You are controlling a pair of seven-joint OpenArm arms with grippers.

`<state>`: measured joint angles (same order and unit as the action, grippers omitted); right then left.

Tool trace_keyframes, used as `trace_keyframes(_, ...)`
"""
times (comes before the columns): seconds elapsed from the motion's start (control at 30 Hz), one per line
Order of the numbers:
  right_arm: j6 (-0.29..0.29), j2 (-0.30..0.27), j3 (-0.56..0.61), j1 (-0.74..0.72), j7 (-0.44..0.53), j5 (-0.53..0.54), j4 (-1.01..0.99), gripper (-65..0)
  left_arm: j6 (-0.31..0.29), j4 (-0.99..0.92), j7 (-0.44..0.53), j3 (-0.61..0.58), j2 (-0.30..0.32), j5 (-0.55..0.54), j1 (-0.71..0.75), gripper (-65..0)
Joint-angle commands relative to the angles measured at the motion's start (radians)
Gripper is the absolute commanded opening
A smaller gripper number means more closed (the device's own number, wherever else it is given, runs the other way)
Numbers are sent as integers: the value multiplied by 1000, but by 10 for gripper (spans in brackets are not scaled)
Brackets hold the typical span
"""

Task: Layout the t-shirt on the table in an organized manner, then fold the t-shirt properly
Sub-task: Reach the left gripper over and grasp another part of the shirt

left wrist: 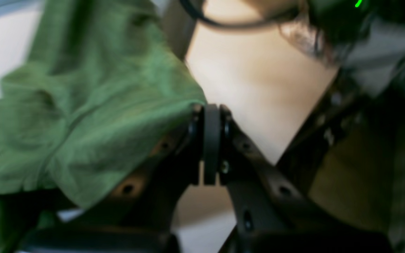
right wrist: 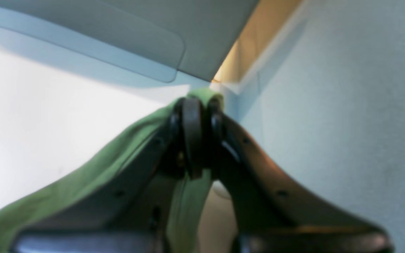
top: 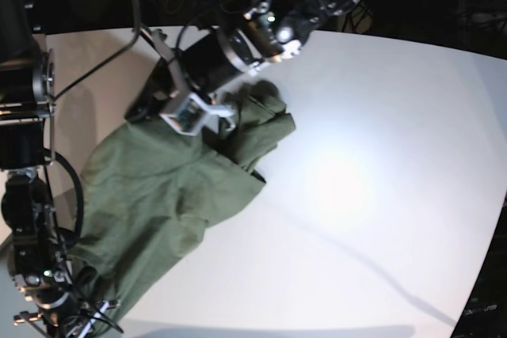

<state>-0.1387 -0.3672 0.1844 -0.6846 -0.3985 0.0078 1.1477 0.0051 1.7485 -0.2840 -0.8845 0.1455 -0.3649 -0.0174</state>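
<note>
Blurring wrist views; both grippers (left wrist: 211,140) (right wrist: 197,135) clamped on t-shirt (top: 158,187); fingertips hidden from base.

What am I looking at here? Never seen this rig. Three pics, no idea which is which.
It is a robot with two arms, working over a white table. The wide picture looks down on the table from above; the other two come from cameras mounted on each arm's wrist, looking along its pincers.

A green t-shirt is stretched, crumpled, between the two arms. The left gripper is shut on one part of it; in the wide picture that arm reaches in from the top. The right gripper is shut on another part, and its arm stands at the wide picture's lower left. Both close-ups are blurred, so I cannot say which parts of the shirt are pinched.
</note>
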Motion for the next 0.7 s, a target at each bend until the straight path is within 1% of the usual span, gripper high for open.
trace_keyframes(0.0, 1, -13, -7, -36, 28, -6, 19, -650, -7, -15, 25, -43, -19, -4, -59, -642)
trace_keyframes(0.07, 1, -13, -7, -28, 28, -6, 18, -650, -1, -69, 24, -123, -24, -4, -126, -586)
trace_keyframes(0.1, 1, -13, -7, -20, 28, -6, 18, -650, -1, -84, 24, -154, -24, -4, -148, -542)
trace_keyframes(0.17, 1, -13, -7, -17, 28, -6, 19, -650, -1, -100, 24, -207, -22, -4, -186, -422)
trace_keyframes(0.27, 1, -13, -7, -14, 28, -7, 19, -650, -1, -98, 24, -215, -19, -4, -192, -238)
trace_keyframes(0.3, 1, -13, -7, -13, 28, -7, 19, -650, -1, -97, 24, -213, -10, -4, -191, -194)
trace_keyframes(0.33, 1, -13, -7, -13, 28, -7, 18, -650, -1, -91, 27, -203, 15, -4, -191, -148)
trace_keyframes(0.37, 1, -13, -7, -13, 28, -7, 16, -650, -1, -77, 27, -187, 38, -6, -191, -121)
trace_keyframes(0.4, 1, -13, -7, -13, 28, -7, 15, -650, -1, -65, 30, -172, 53, -6, -187, -113)
trace_keyframes(0.47, 1, -10, -7, -11, 28, -7, 15, -650, -1, -34, 32, -104, 104, -6, -160, -115)
trace_keyframes(0.53, 1, -8, -7, 6, 28, -7, 19, -650, -1, 5, 32, -11, 141, -6, -114, -114)
trace_keyframes(0.6, 1, -6, -7, 16, 28, -7, 19, -650, -1, 49, 33, 113, 173, -6, -49, -114)
trace_keyframes(0.67, 1, -6, -9, 30, 28, -7, 19, -650, -6, 83, 33, 241, 184, -6, 21, -113)
